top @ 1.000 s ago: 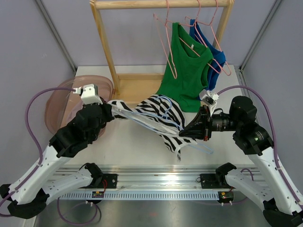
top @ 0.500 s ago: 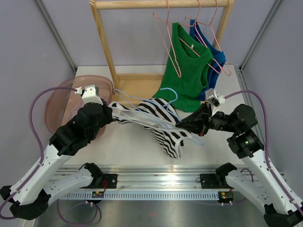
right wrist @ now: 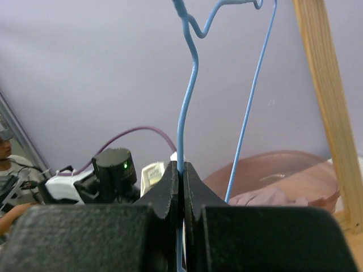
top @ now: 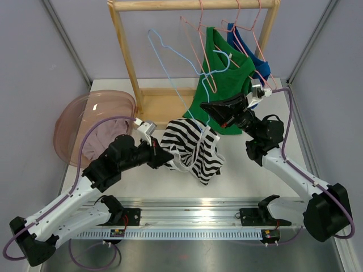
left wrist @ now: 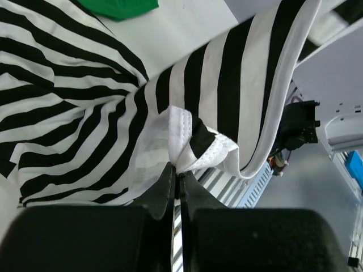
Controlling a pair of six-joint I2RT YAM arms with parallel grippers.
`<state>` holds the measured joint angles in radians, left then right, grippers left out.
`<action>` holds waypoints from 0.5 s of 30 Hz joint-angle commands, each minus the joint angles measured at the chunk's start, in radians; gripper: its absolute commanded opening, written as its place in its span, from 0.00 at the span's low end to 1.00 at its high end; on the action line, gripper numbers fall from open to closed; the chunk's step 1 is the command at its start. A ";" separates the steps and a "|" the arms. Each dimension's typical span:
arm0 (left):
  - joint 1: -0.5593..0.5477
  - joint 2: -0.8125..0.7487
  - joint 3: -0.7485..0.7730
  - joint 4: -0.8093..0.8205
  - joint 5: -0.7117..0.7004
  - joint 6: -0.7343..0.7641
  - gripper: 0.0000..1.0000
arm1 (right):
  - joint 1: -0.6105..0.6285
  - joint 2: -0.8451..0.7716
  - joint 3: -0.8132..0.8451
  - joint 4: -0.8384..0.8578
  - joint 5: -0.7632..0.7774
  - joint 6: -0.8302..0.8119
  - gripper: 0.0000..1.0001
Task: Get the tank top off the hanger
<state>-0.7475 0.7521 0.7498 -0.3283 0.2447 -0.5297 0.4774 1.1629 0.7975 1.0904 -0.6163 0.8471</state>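
Top external view: two arms work at a white table (top: pixel 147 184) walled in pale grey-violet panels. One striped tank top (top: pixel 195 153) lies bunched on the table, its white hem pinched in the closed fingers of the left gripper (left wrist: pixel 177 177). The right gripper (right wrist: pixel 181 170) is clamped tight on the wire of one blue hanger (right wrist: pixel 187 107), held raised before the single wooden rack (top: pixel 127 56). Three pink hangers (top: pixel 193 54) hang on the rack, two carrying one green top (top: pixel 227 85) and one blue garment (top: pixel 260 63). One pink basin (top: pixel 67 116) sits at the left.
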 commanded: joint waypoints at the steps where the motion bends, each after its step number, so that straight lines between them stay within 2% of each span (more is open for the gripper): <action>1: -0.006 -0.010 -0.004 0.058 0.065 0.039 0.00 | 0.035 -0.049 0.043 0.206 0.148 -0.104 0.00; 6: -0.012 -0.005 -0.012 -0.037 -0.015 0.068 0.03 | 0.088 -0.118 -0.032 0.097 0.308 -0.398 0.00; 11: -0.035 0.027 0.011 -0.110 -0.085 0.053 0.04 | 0.150 -0.181 -0.050 -0.087 0.418 -0.598 0.00; 12: -0.036 0.032 0.013 -0.118 -0.084 0.056 0.02 | 0.167 -0.186 -0.061 -0.089 0.435 -0.676 0.00; 14: -0.041 0.030 -0.001 -0.098 -0.024 0.060 0.00 | 0.176 -0.186 -0.116 -0.002 0.431 -0.700 0.00; 15: -0.049 0.021 -0.010 -0.066 0.026 0.051 0.00 | 0.176 -0.172 -0.148 0.097 0.406 -0.694 0.00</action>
<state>-0.7807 0.7845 0.7414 -0.4339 0.2047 -0.4877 0.6376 0.9897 0.7090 1.0473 -0.2676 0.3061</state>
